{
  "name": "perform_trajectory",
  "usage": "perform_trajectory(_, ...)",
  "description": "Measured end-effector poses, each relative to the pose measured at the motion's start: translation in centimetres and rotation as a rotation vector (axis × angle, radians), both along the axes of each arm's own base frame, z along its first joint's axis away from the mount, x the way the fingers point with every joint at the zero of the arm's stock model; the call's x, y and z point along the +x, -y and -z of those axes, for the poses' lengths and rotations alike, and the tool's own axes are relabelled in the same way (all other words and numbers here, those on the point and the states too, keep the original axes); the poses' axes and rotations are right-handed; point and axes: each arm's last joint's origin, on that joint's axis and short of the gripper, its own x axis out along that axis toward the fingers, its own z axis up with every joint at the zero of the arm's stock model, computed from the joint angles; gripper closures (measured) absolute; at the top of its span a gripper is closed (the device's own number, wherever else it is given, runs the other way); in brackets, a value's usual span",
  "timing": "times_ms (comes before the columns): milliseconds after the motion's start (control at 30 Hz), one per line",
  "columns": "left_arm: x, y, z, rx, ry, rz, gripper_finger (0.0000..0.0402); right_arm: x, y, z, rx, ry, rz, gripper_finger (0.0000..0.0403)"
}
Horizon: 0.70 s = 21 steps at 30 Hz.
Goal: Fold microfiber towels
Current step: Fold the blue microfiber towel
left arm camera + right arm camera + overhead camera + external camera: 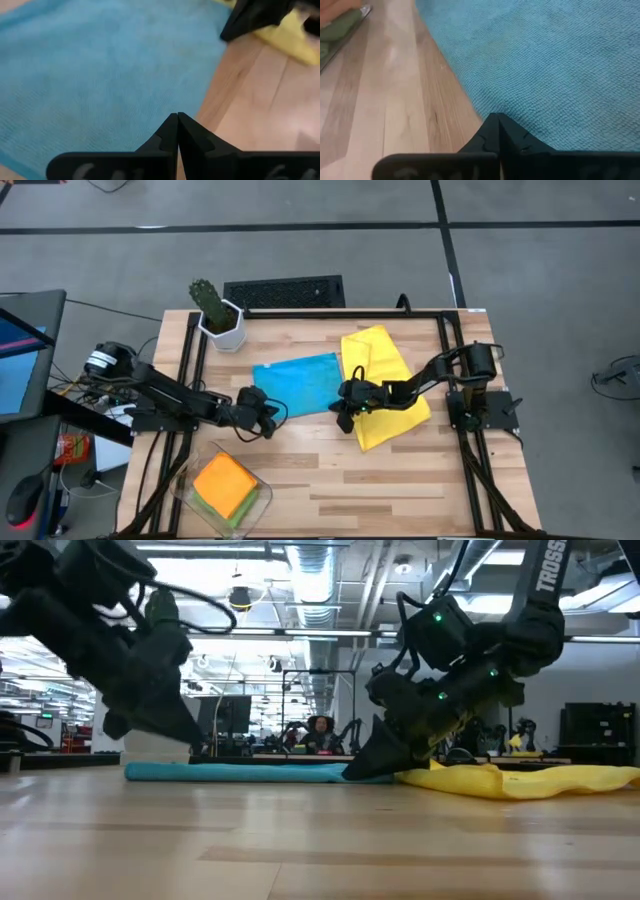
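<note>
the light blue towel (298,384) lies spread flat near the middle of the wooden table (400,480), between the two arms, and only the right gripper is down at its near edge. the left gripper (268,420) is still above the towel's near left corner, its two dark fingers (170,132) pressed together with their tips meeting above the edge of the blue cloth. the right gripper (343,418) is at the near right corner, its fingers (495,131) also pressed together, the tips on the hem where the cloth meets the bare wood. in the low view both grippers point down toward the table surface at the two ends of the thin blue strip. the blue towel looks smooth, one layer, with a fine ribbed weave and a slightly slanted outline. the yellow towel (385,385) lies rumpled just to its right, partly under the right arm, its edge touching or overlapping the blue one. the orange towel (224,479) lies folded square on top of the green towel (215,505) in a clear tray (262,492) at the near left of the table. a cactus in a white pot (220,322) stands at the far left.
</note>
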Motion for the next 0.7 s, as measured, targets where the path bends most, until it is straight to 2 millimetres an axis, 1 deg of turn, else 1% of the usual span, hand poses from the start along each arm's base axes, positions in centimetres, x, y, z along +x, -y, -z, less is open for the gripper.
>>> perform_trajectory(100,0.2,0.3,1.2,-0.007,-0.037,-0.008,0.0401,0.0,0.0,-0.3,0.008,0.005,-0.001,0.0395)
perform_trajectory(200,0.2,0.4,2.2,-0.024,-0.07,-0.037,0.0401,-0.2,0.0,-0.9,0.023,0.005,0.003,0.0388)
perform_trajectory(267,0.2,0.5,2.7,-0.027,-0.081,-0.042,0.0401,-0.3,0.0,-1.8,0.025,0.032,0.001,0.038)
perform_trajectory(367,0.4,0.7,3.0,-0.025,-0.084,-0.048,0.0401,-0.1,0.0,-4.0,-0.006,0.12,-0.004,0.0378)
perform_trajectory(433,0.4,0.8,3.2,-0.019,-0.083,-0.054,0.0401,-0.1,0.0,-4.6,-0.048,0.139,-0.001,0.0385)
perform_trajectory(533,0.4,0.9,3.2,-0.015,-0.076,-0.051,0.0401,-0.1,0.1,-4.2,-0.094,0.116,0.015,0.0395)
perform_trajectory(600,0.4,0.9,3.2,-0.006,-0.077,-0.046,0.0401,-0.3,0.1,-3.0,-0.089,0.066,0.019,0.0396)
perform_trajectory(700,0.4,0.9,3.3,-0.003,-0.084,-0.041,0.0401,-0.9,-0.3,-0.8,-0.052,-0.008,0.035,0.0386)
